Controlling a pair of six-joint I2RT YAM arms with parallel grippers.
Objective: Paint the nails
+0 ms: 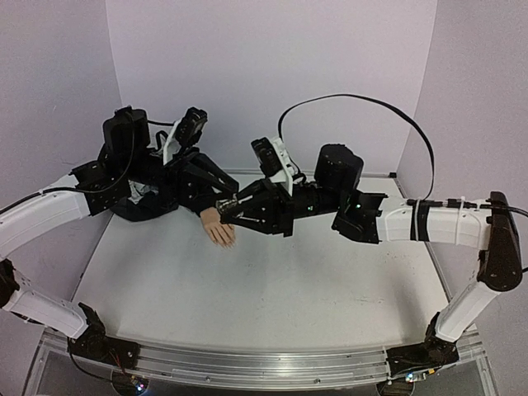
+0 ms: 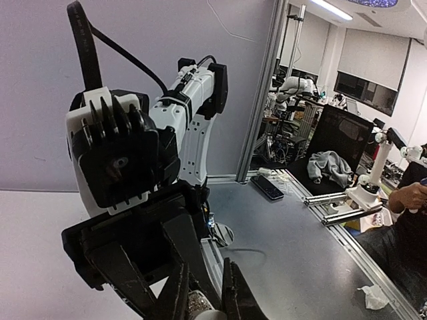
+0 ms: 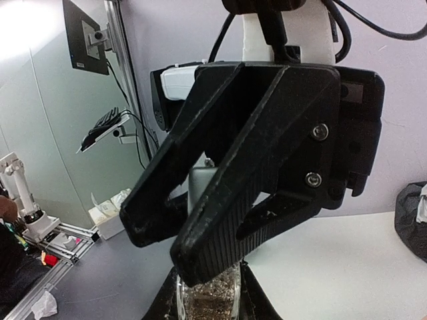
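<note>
Now — left end effector (image 2: 203,300) grips cap | right end effector (image 3: 170,250) grips bottle

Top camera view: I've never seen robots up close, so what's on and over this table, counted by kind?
Robot arms: 2
Mannequin hand: 1
Dark sleeve: 1
Glitter bottle: 1
Total: 5
</note>
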